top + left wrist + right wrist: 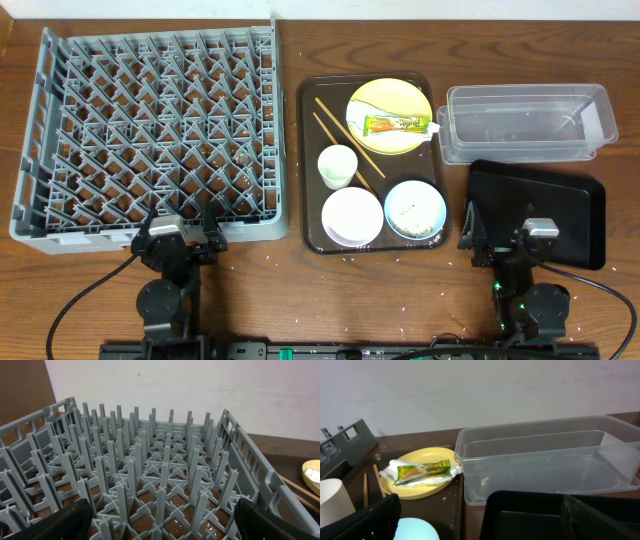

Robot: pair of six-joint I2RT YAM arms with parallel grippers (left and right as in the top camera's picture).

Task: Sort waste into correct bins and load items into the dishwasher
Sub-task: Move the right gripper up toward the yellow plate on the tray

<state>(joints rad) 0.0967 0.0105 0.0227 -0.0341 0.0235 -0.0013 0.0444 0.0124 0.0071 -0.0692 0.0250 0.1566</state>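
Observation:
The grey dish rack point(40, 120) fills the left of the table and is empty; it also fills the left wrist view point(250, 460). A yellow plate point(380, 95) holds the foil sachet point(397, 125) on a white paper piece point(440, 476). The plate also shows in the right wrist view point(415, 491). Chopsticks point(340, 125), a white cup point(337, 165), a white bowl point(352, 215) and a light blue bowl point(415, 210) with rice lie nearby. The clear tub point(520, 122) and black tray point(540, 210) sit at the right. My left gripper point(180, 238) is open at the rack's near edge. My right gripper point(505, 240) is open over the black tray's near edge.
The dishes rest on a brown serving tray point(310, 170) between rack and bins. Loose rice grains point(270, 262) are scattered on the wooden table near the front. The clear tub point(545, 460) stands just behind the black tray point(530, 515) in the right wrist view.

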